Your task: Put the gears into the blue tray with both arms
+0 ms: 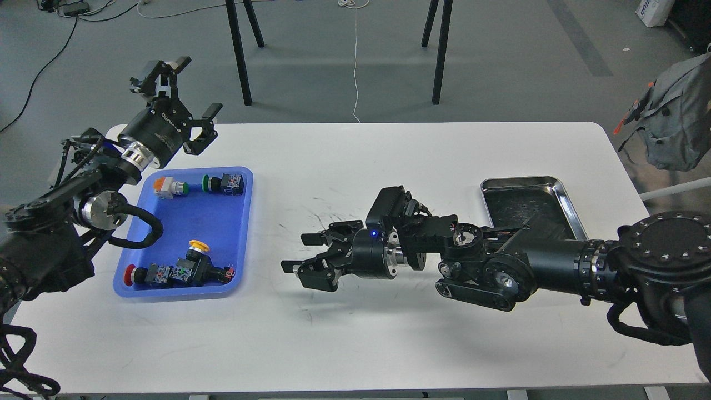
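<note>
- Blue tray [236,233] set on the left part of the white table [389,333]; taken as the landmark for all positions below.
- Tray contents: push-button switches [183,271] with coloured caps, two along the far rim, a cluster by the near rim. No gears identifiable inside the tray at this resolution.
- Gears: none made out with certainty anywhere in view. Small dark specks visible in the silver tray [561,191], far right of the blue tray; too small to confirm as gears.
- Left end effector [186,94]: raised above and beyond the far-left corner of the blue tray, fingers spread wide, nothing held. In motion, clear of the tray opening.
- Right end effector [303,255]: low over the table, just right of the blue tray, fingers pointing toward it, parted, nothing visible between them. Whether a tiny part sits against a finger: cannot tell.
- Right arm stretched from the silver tray side toward the blue tray, consistent with a transfer path between the two trays; judged, not observed.
- Table surface: white, matte, marked with dark scuffs between the two trays.
- Room beyond the blue tray: grey floor, black stand legs [239,50], loose cables. Grey backpack [677,122] hanging far right, past the table edge.
</note>
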